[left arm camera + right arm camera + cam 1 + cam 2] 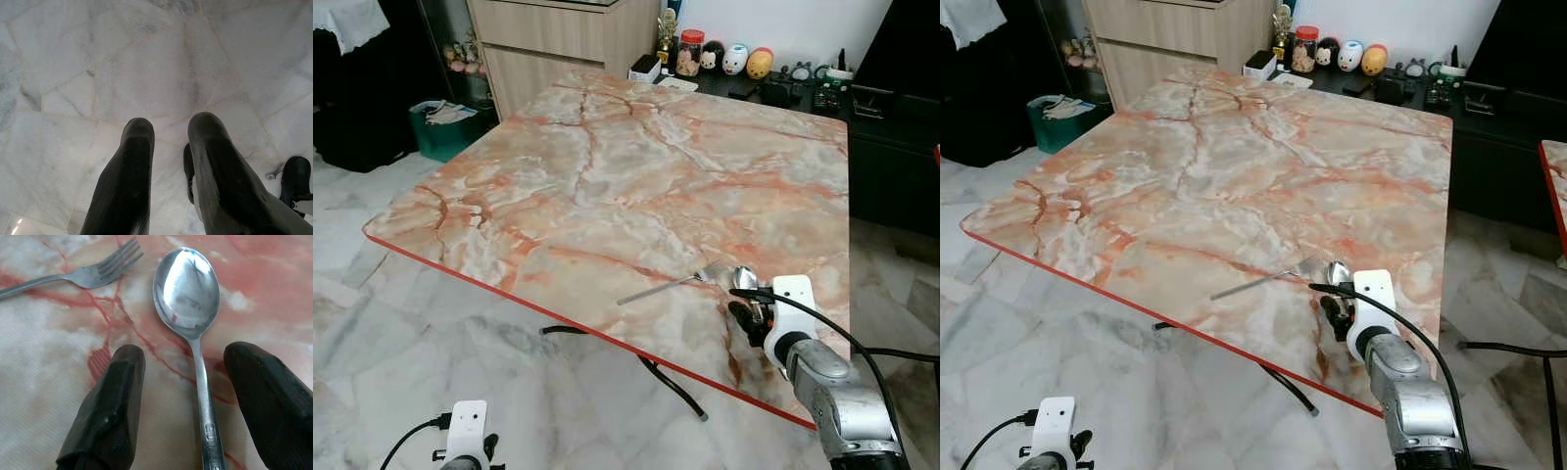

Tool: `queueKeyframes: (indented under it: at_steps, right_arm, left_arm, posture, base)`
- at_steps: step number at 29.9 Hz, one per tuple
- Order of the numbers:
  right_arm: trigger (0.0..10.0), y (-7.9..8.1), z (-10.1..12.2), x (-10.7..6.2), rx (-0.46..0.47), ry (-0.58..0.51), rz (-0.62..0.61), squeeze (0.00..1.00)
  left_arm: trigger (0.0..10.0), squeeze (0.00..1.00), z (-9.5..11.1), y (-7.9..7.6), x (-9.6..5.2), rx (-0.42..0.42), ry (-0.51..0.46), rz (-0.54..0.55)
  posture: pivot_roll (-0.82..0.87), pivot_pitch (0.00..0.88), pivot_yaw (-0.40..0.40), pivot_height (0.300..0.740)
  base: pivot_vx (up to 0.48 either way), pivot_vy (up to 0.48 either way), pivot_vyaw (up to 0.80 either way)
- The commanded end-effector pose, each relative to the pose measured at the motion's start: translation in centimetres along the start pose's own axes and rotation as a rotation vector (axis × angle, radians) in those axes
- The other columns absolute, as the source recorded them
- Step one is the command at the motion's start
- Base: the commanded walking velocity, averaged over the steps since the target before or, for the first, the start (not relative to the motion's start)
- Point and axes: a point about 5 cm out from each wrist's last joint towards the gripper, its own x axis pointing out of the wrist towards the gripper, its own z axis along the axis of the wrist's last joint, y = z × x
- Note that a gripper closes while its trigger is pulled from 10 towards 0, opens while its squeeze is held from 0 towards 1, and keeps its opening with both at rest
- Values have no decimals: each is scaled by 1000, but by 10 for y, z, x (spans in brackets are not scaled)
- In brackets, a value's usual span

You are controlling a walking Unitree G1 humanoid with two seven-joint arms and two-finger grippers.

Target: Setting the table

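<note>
A silver spoon [188,293] lies flat on the pink marbled table [607,176], bowl up, near the table's front right edge. My right gripper [183,360] is open just above it, one black finger on each side of the handle, not touching. A silver fork [73,274] lies beside the spoon, its tines close to the spoon's bowl and its handle [651,291] reaching left. The spoon's bowl [744,278] peeks out ahead of the right wrist [790,313]. My left gripper [168,129] hangs low over the marble floor, open and empty.
The table's red front edge [558,318] runs diagonally, with black legs [671,387] below. A dark sideboard [891,147] with figurines [734,61] stands behind the table, a wooden cabinet [558,39] and a teal bin [445,127] at the back left. A black cable [901,354] trails on the right.
</note>
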Motion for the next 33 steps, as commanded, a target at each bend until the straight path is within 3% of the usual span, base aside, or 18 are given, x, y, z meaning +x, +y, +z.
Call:
queueKeyframes:
  at_steps: [1,8,9,10,11,12,24,33]
  right_arm:
    - [10000,-3,1,1,4,-5,-14,0]
    - [10000,-4,-1,3,1,0,-20,0]
    - [7882,-3,-1,3,1,0,-19,0]
    - [2157,-2,-1,3,1,-1,-16,0]
    - [2157,-1,-1,3,1,-2,-13,0]
    - [0,-1,-1,3,1,-3,-11,0]
    - [0,2,-3,5,1,-1,-5,0]
    - [0,15,-6,5,5,5,26,0]
  left_arm:
    - [10000,0,-6,0,-1,-2,27,8]
    - [10000,0,-7,0,-1,-3,32,9]
    - [10000,0,-7,0,-1,-2,32,9]
    - [10000,0,-7,0,-1,-1,33,8]
    - [10000,0,-7,1,-1,0,33,8]
    - [10000,0,-7,0,-1,0,33,8]
    - [10000,0,-7,0,-1,8,33,5]
    - [10000,0,-7,-2,-1,9,34,-1]
  posture:
    - [-27,6,-27,740]
    - [-26,8,-28,740]
    - [-26,8,-27,740]
    - [-26,8,-27,740]
    - [-26,8,-27,740]
    - [-25,10,-27,740]
    - [-22,14,-25,740]
    - [-21,14,-28,740]
  base:
    - [0,0,0]
    - [0,0,0]
    - [0,0,0]
    - [0,0,0]
    - [0,0,0]
    - [0,0,0]
    - [0,0,0]
    - [0,0,0]
